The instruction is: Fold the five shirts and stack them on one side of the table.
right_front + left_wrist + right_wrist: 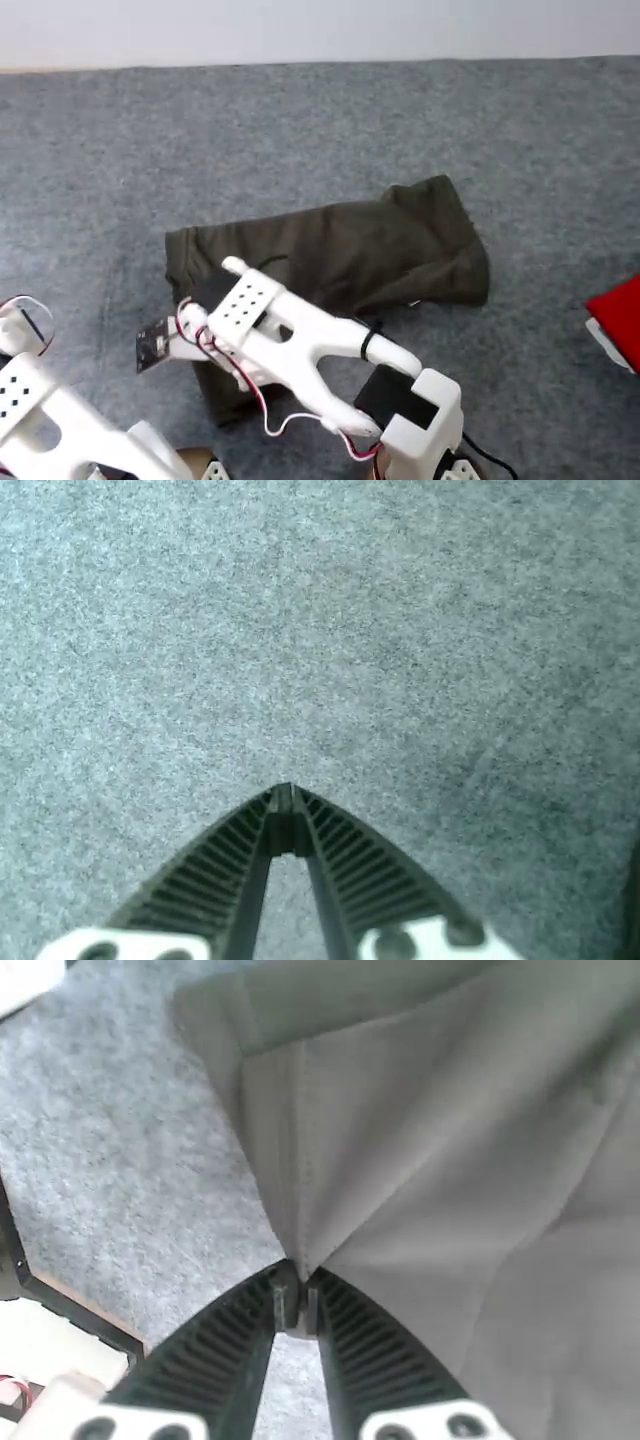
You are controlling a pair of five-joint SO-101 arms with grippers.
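Right gripper [297,1295] was pinched on the olive shirt [340,250] lying mid-table [300,120] toward the near edge, left gripper [290,810] clenched empty; cloth looked light and limp, so I'd grip hem corners.

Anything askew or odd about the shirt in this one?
The olive shirt lies crooked and rumpled, one end bunched up. The right end effector is shut on its edge, so it looks mid-fold, not damaged.

Light: bright, diffuse, even over worktop [520,150] | Shadows: soft, faint, beneath right arm [300,338] and along shirt [350,250] edge
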